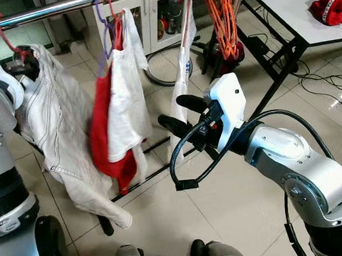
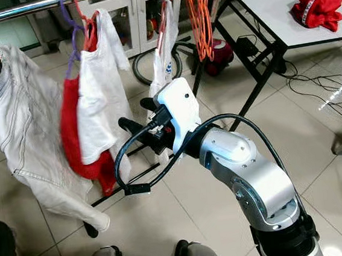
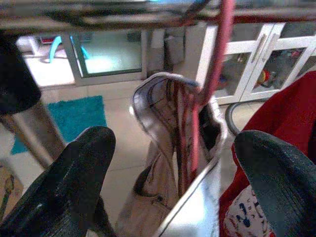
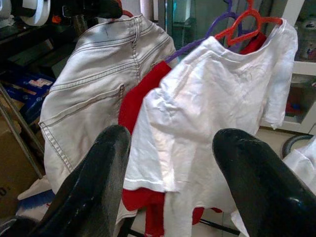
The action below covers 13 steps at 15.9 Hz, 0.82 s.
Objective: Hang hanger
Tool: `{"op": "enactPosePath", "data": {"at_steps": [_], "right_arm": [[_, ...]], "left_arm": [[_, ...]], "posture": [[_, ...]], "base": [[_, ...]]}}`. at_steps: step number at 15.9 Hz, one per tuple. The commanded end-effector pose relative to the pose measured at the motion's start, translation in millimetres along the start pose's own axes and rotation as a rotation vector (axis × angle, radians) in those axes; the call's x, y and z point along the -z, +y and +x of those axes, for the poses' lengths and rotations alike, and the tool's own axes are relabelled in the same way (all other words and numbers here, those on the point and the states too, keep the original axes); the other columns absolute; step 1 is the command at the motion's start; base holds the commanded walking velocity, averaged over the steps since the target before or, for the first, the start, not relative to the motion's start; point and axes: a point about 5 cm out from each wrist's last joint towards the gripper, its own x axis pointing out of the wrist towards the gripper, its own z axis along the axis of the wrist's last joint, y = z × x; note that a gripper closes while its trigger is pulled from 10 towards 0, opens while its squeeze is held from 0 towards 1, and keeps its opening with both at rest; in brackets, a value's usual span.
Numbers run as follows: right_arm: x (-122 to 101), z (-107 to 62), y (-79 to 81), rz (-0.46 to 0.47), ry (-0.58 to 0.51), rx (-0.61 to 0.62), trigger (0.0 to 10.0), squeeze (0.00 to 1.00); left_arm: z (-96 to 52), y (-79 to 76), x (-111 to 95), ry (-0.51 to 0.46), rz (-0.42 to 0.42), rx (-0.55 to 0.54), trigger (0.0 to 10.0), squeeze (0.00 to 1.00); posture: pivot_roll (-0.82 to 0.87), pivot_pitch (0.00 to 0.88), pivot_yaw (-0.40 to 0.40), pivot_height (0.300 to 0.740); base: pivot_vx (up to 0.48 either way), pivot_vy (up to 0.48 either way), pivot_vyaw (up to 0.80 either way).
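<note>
A red hanger (image 1: 4,40) carries pale off-white jeans (image 1: 56,133), and its hook curls up to the metal rail (image 1: 56,8) at the far left. My left gripper (image 1: 24,62) sits right at the hanger's neck. In the left wrist view its fingers (image 3: 74,187) stand wide apart, open, with the red neck (image 3: 217,64) and the jeans' waistband (image 3: 165,103) between them, not pinched. My right gripper (image 1: 180,114) hovers open in mid-air, a little right of the hung clothes and facing a white T-shirt (image 4: 217,98).
Further along the rail hang a red garment (image 1: 101,128) on a purple hanger, the white T-shirt (image 1: 125,96) on a red hanger, another white piece (image 1: 184,72) and orange hangers (image 1: 223,14). A white table (image 1: 292,1) with a red cloth (image 1: 335,3) stands right; cables lie on the floor.
</note>
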Motion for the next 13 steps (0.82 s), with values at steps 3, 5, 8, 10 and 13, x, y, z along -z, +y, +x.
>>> {"op": "enactPosePath", "data": {"at_steps": [3, 5, 8, 10, 13], "right_arm": [[-5.1, -0.9, 3.7, 0.0, -0.018, -0.009, 10.0, 0.0], [-5.1, 0.0, 3.8, -0.001, -0.018, -0.008, 10.0, 0.0], [-6.5, 0.4, 2.8, -0.001, -0.025, -0.002, 10.0, 0.0], [-6.1, -0.1, 3.3, 0.001, -0.024, 0.0, 10.0, 0.0], [-5.5, -1.5, 3.6, 0.002, -0.021, 0.005, 10.0, 0.0]], "left_arm": [[1.8, -1.6, -9.0, -0.031, 0.029, 0.037, 10.0, 0.0], [8.2, 0.2, -4.9, -0.018, 0.062, 0.039, 10.0, 0.0], [23.2, 8.5, -15.2, -0.061, 0.08, -0.031, 8.4, 0.0], [26.6, 9.6, -19.6, -0.072, 0.08, -0.033, 10.0, 0.0], [31.2, 5.5, -14.8, -0.063, 0.09, -0.018, 10.0, 0.0]], "posture": [[0.13, 0.183, -0.082, 0.74], [0.13, 0.184, -0.081, 0.74], [0.13, 0.186, -0.073, 0.74], [0.12, 0.186, -0.068, 0.74], [0.12, 0.187, -0.065, 0.74]], "base": [[0.0, 0.0, 0.0], [0.0, 0.0, 0.0], [0.0, 0.0, 0.0], [0.0, 0.0, 0.0], [0.0, 0.0, 0.0]]}}
